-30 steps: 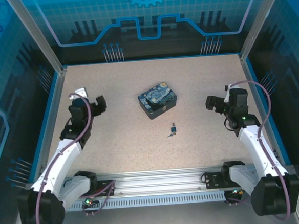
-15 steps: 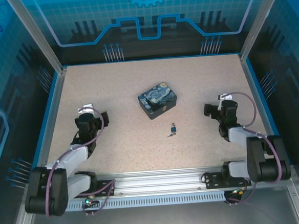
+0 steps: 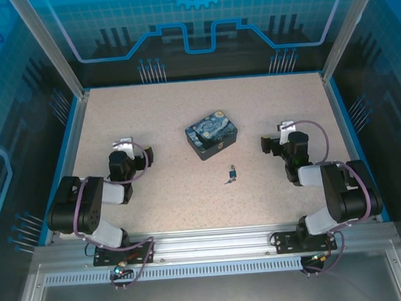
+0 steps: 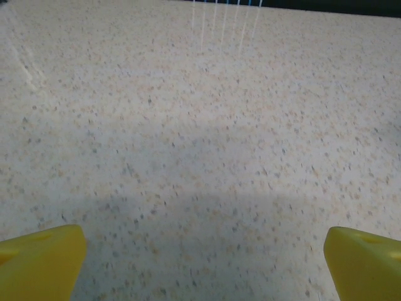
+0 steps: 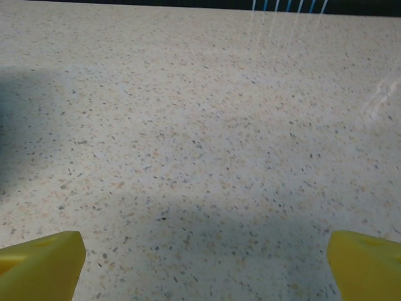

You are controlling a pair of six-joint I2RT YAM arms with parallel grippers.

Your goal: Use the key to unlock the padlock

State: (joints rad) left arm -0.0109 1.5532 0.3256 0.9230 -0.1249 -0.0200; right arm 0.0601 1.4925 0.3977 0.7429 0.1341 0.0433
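— What do we see at the left gripper [image 4: 202, 262]?
— Its yellow fingertips [image 4: 41, 258] sit at the two bottom corners of the left wrist view. They are spread wide, with the speckled table [image 4: 200, 125] between them, and the gripper is empty.

— And the right gripper [image 5: 203, 263]?
— We see much the same: its yellow fingertips [image 5: 40, 260] are far apart over the tabletop and grip nothing.

— Where does the padlock lie from there?
— In the top view we find the padlock [image 3: 233, 170] on the table near the middle, a little toward our bases. It is between the two grippers and well apart from both, somewhat nearer the right one. The key [image 3: 229, 181] lies just beside it on the near-left side, and we cannot tell whether the two touch.

— And further out?
— The painted starry-night box [image 3: 212, 134] sits beyond the padlock, turned at an angle to the table edges. Our two arms are folded low at either side, each gripper pointing forward toward the far edge.
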